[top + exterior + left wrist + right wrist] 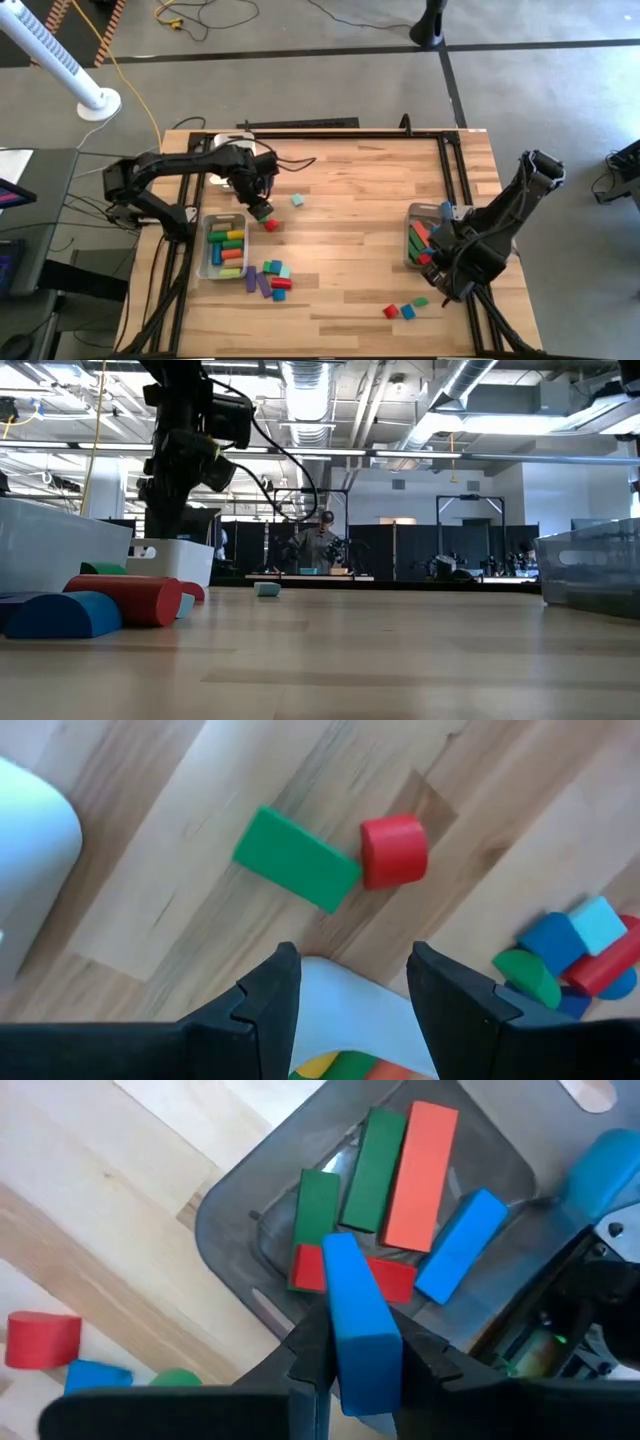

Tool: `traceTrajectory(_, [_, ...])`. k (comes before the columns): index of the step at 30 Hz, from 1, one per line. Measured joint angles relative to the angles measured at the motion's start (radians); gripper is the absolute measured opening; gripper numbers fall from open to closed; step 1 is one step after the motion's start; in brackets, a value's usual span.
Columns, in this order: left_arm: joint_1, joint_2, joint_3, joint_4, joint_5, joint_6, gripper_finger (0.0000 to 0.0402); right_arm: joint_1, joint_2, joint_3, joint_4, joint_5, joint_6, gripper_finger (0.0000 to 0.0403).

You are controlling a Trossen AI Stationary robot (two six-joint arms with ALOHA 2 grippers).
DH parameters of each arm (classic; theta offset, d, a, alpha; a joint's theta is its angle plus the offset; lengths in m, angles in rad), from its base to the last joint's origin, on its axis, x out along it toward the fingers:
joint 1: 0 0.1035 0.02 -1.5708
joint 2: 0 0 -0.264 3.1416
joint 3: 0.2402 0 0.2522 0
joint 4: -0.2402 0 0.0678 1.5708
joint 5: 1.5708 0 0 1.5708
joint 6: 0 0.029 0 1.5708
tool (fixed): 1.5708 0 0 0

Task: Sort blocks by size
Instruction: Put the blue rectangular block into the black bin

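Note:
The blocks are spread over the table. A green bar (297,858) and a red cylinder (393,850) lie flat on the wood just beyond my left gripper (350,985), which stands open above a corner of the white bin (208,262) with several blocks in it. More blocks lie loose beside that bin (270,278). My right gripper (360,1350) is shut on a blue bar (355,1315) above the grey bin (225,1230), where green, red and blue bars lie. My right gripper pinches the blue bar's two long sides (352,1335) between its two fingers. The fingers come from above, pointing steeply down. The bar's free end (338,1250) reaches past the fingertips. It hangs lifted clear over the grey bin's near rim.
A teal block (297,200) lies alone toward the table's middle. A red, a blue and a green block (405,310) lie near the front right. Black rails (450,160) frame the table's sides. The wood between the two bins is bare only nearer the grey one.

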Motion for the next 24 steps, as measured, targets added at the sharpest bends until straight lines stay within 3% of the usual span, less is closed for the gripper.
traceTrajectory(9, [-0.014,0.0,-0.009,0.05,-0.013,-0.019,0.0176,-0.012,0.0,-0.004,-0.001,-0.027,0.003,0.0094])
traceTrajectory(24, [-0.176,0.0,-0.009,0.06,0.104,0.066,0.0176,-0.01,0.0,-0.004,0.011,-0.057,0.024,0.0094])
